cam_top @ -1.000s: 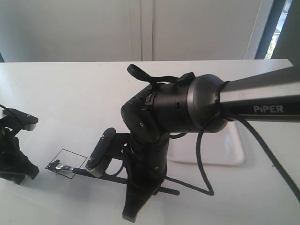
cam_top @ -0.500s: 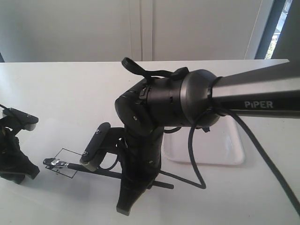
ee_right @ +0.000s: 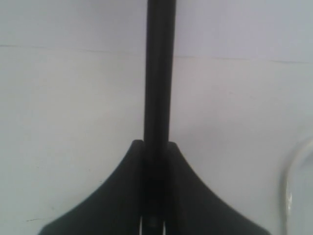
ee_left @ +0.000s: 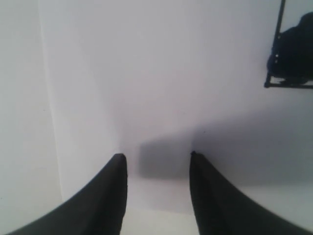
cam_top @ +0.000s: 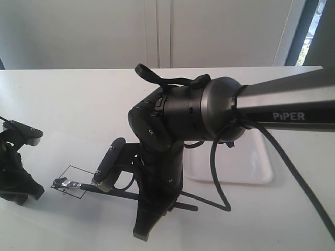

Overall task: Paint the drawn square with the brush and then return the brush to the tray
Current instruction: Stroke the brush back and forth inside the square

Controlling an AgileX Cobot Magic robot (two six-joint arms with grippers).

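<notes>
Exterior view — white table (cam_top: 78, 104) bearing tray (cam_top: 251, 163); pale wall (cam_top: 78, 31) behind.

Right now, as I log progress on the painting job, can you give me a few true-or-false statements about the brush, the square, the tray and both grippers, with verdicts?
1. The right gripper is shut on the brush. True.
2. The brush lies in the tray. False: its tip is at the drawn square, away from the tray.
3. The left gripper holds something. False: it is open and empty.
4. The drawn square is filled in dark all over. False: most of its inside shows white.
5. The left gripper is apart from the brush. True.
</notes>
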